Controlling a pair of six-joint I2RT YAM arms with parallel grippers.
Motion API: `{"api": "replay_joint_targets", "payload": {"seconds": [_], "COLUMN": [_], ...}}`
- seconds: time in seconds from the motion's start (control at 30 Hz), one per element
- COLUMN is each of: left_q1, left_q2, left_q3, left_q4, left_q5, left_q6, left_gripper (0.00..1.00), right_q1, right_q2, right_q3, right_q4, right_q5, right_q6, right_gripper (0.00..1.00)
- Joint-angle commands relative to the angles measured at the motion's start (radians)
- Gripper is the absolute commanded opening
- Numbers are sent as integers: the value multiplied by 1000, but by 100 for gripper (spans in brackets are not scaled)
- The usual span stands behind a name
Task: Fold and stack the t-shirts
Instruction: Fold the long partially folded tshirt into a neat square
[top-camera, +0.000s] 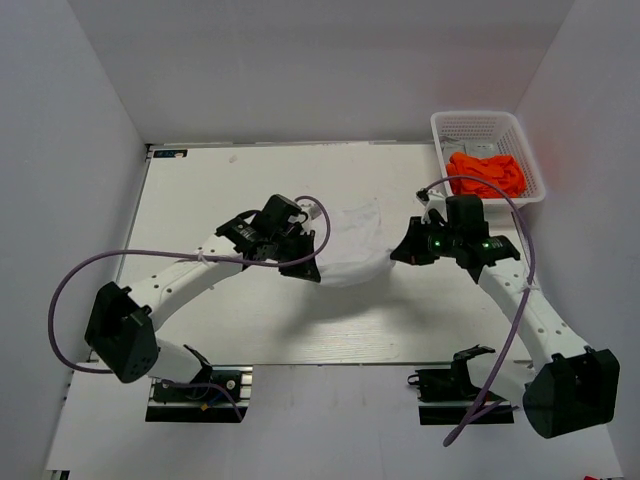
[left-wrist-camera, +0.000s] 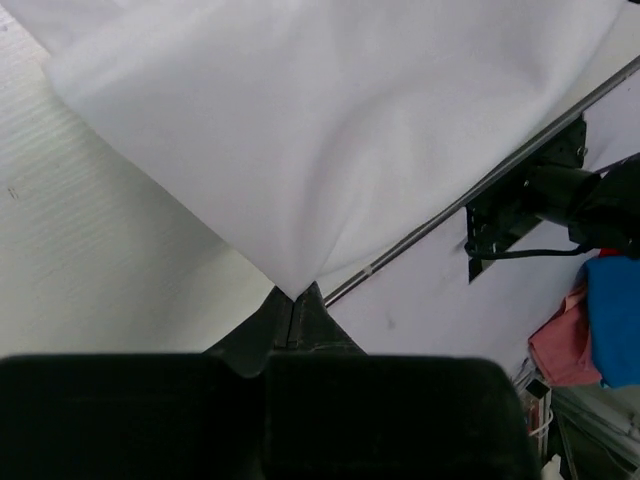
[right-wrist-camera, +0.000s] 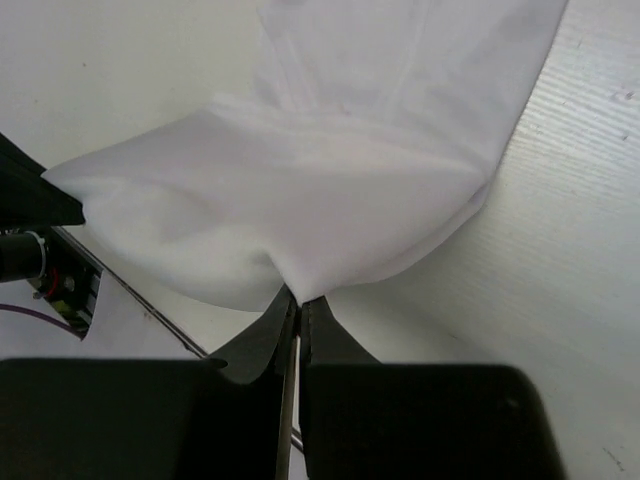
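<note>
— What's nearest?
— The two grippers, over the middle of the pale, wood-grained table (top-camera: 220, 190). The left gripper (left-wrist-camera: 293, 303) is pinched tight on a corner of the white t-shirt (top-camera: 352, 240), and the right gripper (right-wrist-camera: 296, 298) is clamped on a fold at its other side.
— And the cloth?
— It's stretched between them, with its far part lying on the table.
— Farther back?
— The orange t-shirt (top-camera: 487, 172) is bundled in a white basket (top-camera: 478, 120) at the far right corner, with plain white walls (top-camera: 300, 60) around

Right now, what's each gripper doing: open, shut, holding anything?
Left gripper: shut on a corner of the white t-shirt.
Right gripper: shut on the white t-shirt too, at another edge.
</note>
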Motion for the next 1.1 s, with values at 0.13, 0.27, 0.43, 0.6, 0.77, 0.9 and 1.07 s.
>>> {"api": "replay_joint_targets", "payload": {"seconds": [0.13, 0.27, 0.43, 0.6, 0.77, 0.9, 1.07], "left_q1": [4, 14, 34, 56, 120, 165, 217], "left_q2": [-51, 1, 106, 233, 351, 442, 586], "left_q3": [56, 126, 198, 305, 414, 511, 620], "left_q4": [14, 17, 7, -24, -47, -35, -53], "left_q5": [-132, -248, -394, -430, -471, -462, -462], "left_q6": [-51, -102, -120, -100, -91, -54, -7], "left_gripper": [0, 0, 0, 0, 0, 0, 0], "right_q1": [-9, -11, -11, -16, -20, -28, -40], "right_q2": [-21, 84, 209, 329, 432, 563, 740], "right_q3": [88, 129, 210, 308, 415, 500, 633], "right_q4": [93, 161, 176, 193, 178, 163, 150], "right_q5": [122, 131, 206, 205, 183, 206, 203], "right_q6": [46, 81, 100, 101, 88, 80, 66], "right_gripper": [0, 0, 0, 0, 0, 0, 0]}}
